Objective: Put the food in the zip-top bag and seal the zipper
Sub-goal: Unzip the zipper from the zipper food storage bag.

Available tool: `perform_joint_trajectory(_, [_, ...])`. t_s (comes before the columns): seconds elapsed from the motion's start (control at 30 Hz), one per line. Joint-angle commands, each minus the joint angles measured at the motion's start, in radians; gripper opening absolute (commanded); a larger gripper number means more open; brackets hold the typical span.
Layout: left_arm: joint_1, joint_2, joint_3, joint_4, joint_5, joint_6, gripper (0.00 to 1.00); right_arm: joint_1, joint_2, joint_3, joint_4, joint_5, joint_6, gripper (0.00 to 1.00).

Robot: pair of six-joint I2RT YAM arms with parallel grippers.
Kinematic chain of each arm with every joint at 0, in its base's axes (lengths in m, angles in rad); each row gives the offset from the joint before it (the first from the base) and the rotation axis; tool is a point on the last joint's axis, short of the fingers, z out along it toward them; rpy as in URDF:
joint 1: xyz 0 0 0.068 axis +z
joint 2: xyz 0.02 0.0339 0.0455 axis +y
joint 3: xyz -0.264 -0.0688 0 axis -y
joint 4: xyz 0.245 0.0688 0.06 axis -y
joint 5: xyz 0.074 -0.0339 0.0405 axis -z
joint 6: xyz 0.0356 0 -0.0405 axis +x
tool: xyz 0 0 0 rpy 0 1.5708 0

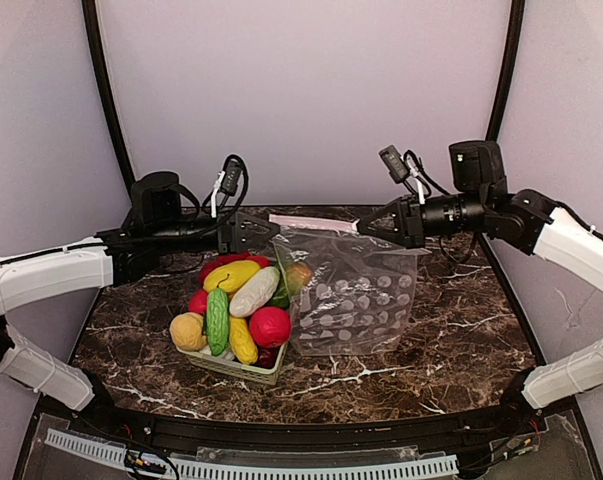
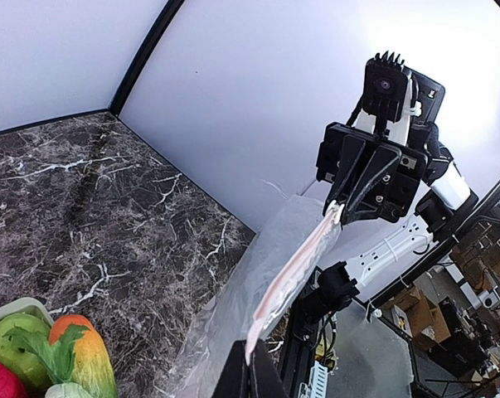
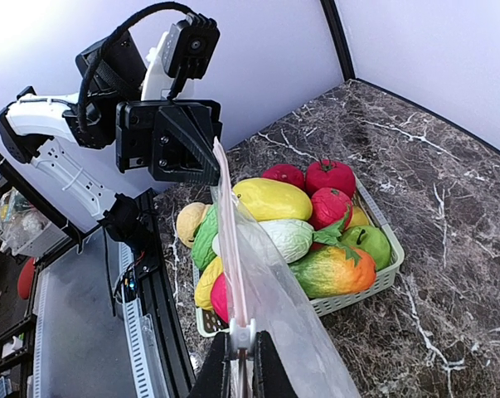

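Note:
The zip-top bag (image 1: 356,300) hangs stretched between my two grippers, its bottom resting on the table. Its pink zipper (image 1: 316,222) runs level along the top. My left gripper (image 1: 271,226) is shut on the zipper's left end, seen in the left wrist view (image 2: 251,369). My right gripper (image 1: 364,228) is shut on the right end, with the white slider tab (image 3: 241,335) just above its fingertips (image 3: 220,373). The food (image 1: 231,305) lies piled in the pale green basket (image 1: 243,368), left of the bag and below the left gripper. I see no food inside the bag.
The basket (image 3: 357,294) touches the bag's lower left side. The dark marble table (image 1: 461,330) has a raised black rim at the front. Grey walls close in the back and sides. A cable track (image 1: 281,466) runs along the near edge.

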Motion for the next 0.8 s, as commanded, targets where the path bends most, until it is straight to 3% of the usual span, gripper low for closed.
perform_joint_trajectory(0.0, [0.042,-0.046,-0.028,-0.048,-0.056,-0.005,0.01,-0.040,-0.058,-0.014,-0.048,0.043,-0.016,0.00])
perform_joint_trajectory(0.77, [0.091,-0.083,-0.053,-0.082,-0.072,-0.010,0.01,-0.158,-0.153,-0.045,-0.154,0.095,-0.057,0.02])
